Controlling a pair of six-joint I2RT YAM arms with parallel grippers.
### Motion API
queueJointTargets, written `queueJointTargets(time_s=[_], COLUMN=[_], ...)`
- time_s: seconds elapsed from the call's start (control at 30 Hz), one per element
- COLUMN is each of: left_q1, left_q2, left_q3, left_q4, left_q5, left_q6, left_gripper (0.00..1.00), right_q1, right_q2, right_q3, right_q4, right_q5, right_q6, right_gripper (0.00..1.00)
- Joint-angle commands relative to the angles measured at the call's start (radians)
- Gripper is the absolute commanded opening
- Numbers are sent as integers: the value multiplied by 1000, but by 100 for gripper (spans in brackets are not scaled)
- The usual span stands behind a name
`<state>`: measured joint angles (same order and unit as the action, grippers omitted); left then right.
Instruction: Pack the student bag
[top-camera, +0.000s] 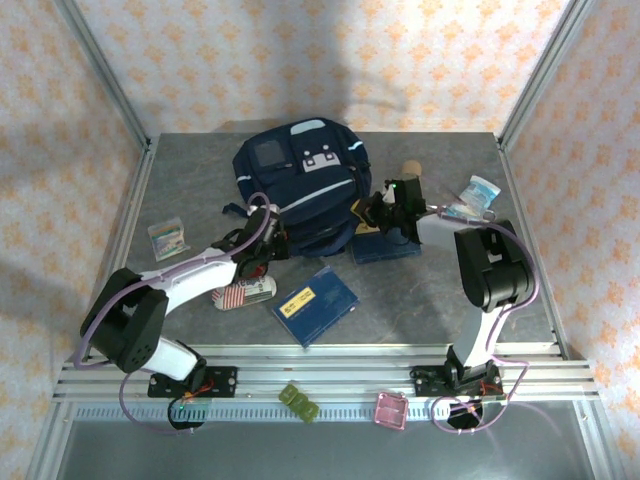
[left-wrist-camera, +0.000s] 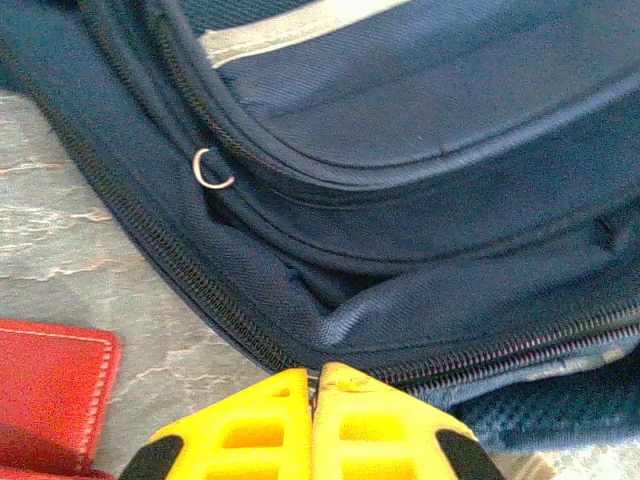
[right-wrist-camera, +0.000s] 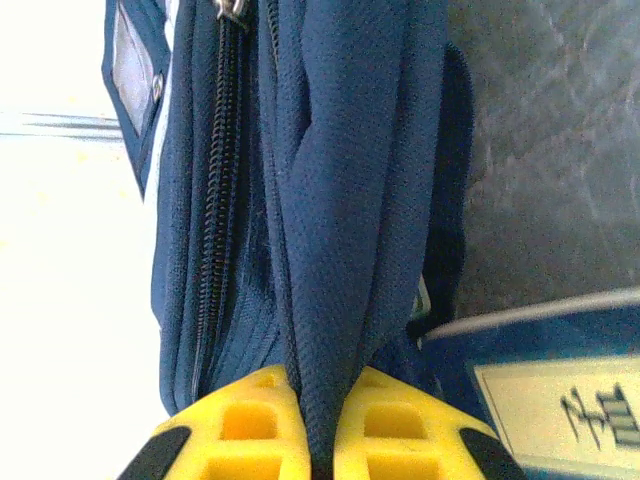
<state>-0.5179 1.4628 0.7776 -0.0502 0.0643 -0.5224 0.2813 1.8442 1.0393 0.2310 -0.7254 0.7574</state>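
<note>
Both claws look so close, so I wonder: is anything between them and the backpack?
Nothing visible. The right claw is shut on a fold of the student bag; the left claw sits closed against its zipper.

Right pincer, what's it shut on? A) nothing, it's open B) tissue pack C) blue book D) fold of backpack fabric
D: in the right wrist view a navy fabric fold of the backpack runs between the yellow fingers of the right pincer, which are closed on it.

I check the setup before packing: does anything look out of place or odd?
A green piece and a pink piece lie on the near rail, off the tabletop where the bag sits. Nothing looks spilled or damaged.
</note>
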Motion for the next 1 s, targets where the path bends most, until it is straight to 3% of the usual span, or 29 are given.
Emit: queueJointTargets(time_s=[0.0,0.07,0.17,0.33,0.47,0.5,0.53,0.6,0.77,0.97], left_q1=[-60,-96,-128,-140,-140,-139,-140,-140,-140,-154], left_q2=[-14,1,28,92,130,135,137,139,116,90], left_q3=[16,35,55,93,125,128,131,133,117,99], left_q4=[5,57,153,257,260,257,254,250,261,277], left_q5=[24,41,46,60,91,93,96,95,95,95], left_q6=[3,-17,-47,-59,-49,-48,-45,-41,-39,-23], left_gripper=[0,0,0,0,0,0,0,0,0,0], right_q1=[-52,-54,-53,-51,-34,-27,-16,10,85,121], right_q2=[50,93,130,-13,-145,-163,-185,-210,-202,-103], right_q3=[160,250,359,257,130,103,70,15,-40,-9], right_q4=[6,-84,-263,-339,-356,-357,-354,-345,-328,-245], right_q5=[105,134,177,218,147,122,91,62,50,7], right_q6=[-53,-91,-127,-125,-93,-79,-64,-41,2,79], right_gripper=[0,5,45,62,75,95,100,100,83,73])
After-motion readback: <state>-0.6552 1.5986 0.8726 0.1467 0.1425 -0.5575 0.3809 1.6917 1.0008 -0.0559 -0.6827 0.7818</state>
